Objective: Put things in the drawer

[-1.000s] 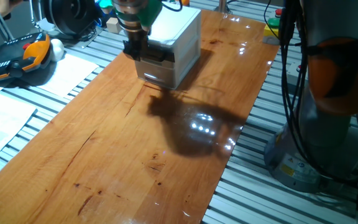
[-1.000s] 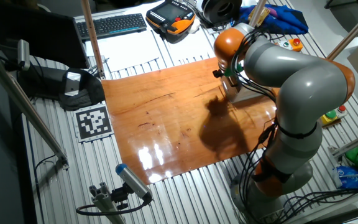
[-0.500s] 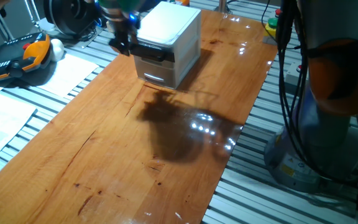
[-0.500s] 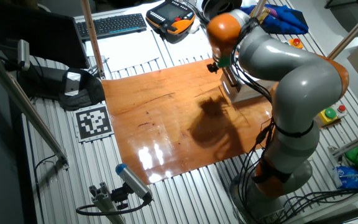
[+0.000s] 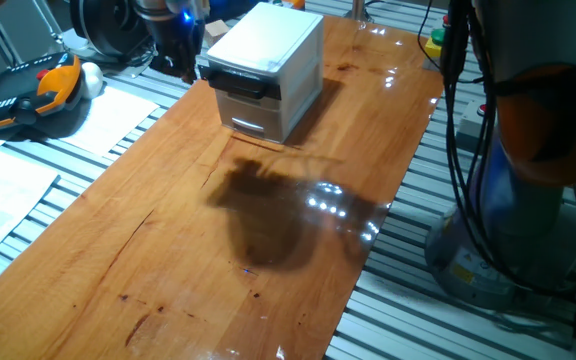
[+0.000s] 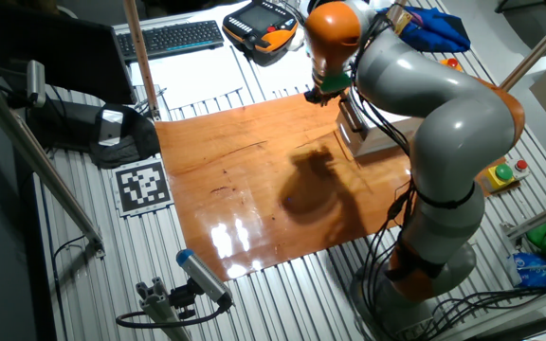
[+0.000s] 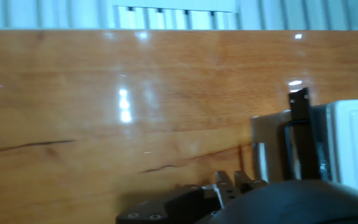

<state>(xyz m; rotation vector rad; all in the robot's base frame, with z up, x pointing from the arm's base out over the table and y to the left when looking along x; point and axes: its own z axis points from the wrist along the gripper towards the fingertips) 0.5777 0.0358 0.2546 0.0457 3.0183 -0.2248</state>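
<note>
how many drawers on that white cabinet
2. The upper drawer, with the dark handle bar, sits just below the top of the white cabinet. The lower drawer, with the pale front, is directly beneath it. No others are visible.

Broad run of bare wooden tabletop (image 5: 218, 230) open in front of the white cabinet (image 5: 266, 68), crossed only by the arm's shadow; cabinet standing near the far end, its upper drawer (image 5: 240, 85) with dark handle facing that open stretch; gripper (image 5: 180, 60) hanging just beside the cabinet's left front corner; orange pendant (image 5: 30, 95) and papers (image 5: 8, 180) off the left edge; robot base (image 5: 528, 190) crowding the right side.
</note>
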